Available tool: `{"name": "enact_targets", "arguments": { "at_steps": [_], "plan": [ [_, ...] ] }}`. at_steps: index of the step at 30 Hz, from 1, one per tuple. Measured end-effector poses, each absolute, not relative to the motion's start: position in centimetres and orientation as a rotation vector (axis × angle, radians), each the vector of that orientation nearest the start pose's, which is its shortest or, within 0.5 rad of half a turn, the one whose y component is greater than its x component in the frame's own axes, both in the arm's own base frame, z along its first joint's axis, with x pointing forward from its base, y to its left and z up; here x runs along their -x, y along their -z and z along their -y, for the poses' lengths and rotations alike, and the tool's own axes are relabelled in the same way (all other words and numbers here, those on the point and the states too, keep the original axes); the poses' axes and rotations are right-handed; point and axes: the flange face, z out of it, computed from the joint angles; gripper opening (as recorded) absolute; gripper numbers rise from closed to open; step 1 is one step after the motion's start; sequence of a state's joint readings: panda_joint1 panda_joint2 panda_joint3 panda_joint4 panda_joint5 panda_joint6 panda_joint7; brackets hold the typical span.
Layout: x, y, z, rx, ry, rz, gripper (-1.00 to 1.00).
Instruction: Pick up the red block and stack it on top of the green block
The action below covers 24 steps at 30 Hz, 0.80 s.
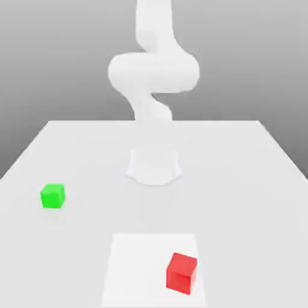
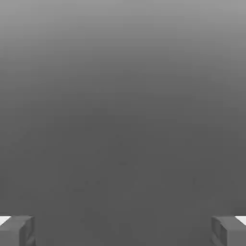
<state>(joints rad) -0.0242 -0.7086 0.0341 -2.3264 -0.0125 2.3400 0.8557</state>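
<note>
The red block (image 1: 181, 273) rests on the white table near its front edge, towards the exterior view's right. The green block (image 1: 52, 196) sits further back, on the exterior view's left, well apart from the red one. In the hand view my gripper (image 2: 123, 230) is open: its two grey fingertips (image 2: 17, 230) stand far apart with nothing between them, against a plain grey background. Neither block is near the fingers there.
The white arm (image 1: 153, 72) rises from its round base (image 1: 153, 165) at the middle of the table (image 1: 240, 180). A lighter square patch (image 1: 138, 264) marks the table's front, and the red block stands on its right part.
</note>
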Motion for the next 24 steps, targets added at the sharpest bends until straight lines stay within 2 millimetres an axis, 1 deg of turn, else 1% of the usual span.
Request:
{"name": "enact_targets", "arguments": {
  "at_steps": [2, 5, 8, 11, 14, 17, 19, 22, 24],
  "plan": [
    [-40.7, -63.1, -1.3, 2.512, 0.882, -1.171, 0.00],
    [-43.8, -57.3, -2.0, 2.553, 0.778, -1.260, 0.00],
    [-46.0, -51.3, -2.4, 2.587, 0.670, -1.345, 0.00],
    [-47.3, -45.2, -2.9, 2.613, 0.554, -1.425, 0.00],
    [-47.9, -39.1, -3.3, 2.631, 0.433, -1.503, 0.00],
    [-47.6, -33.1, -3.9, 2.640, 0.305, -1.575, 0.00],
    [-47.0, -29.3, -4.4, 2.642, 0.216, -1.619, 0.00],
    [-45.4, -23.8, -5.2, 2.635, 0.077, -1.686, 0.00],
    [-44.8, -20.8, -5.5, 2.627, 0.020, -1.715, 0.00]
  ]
}}
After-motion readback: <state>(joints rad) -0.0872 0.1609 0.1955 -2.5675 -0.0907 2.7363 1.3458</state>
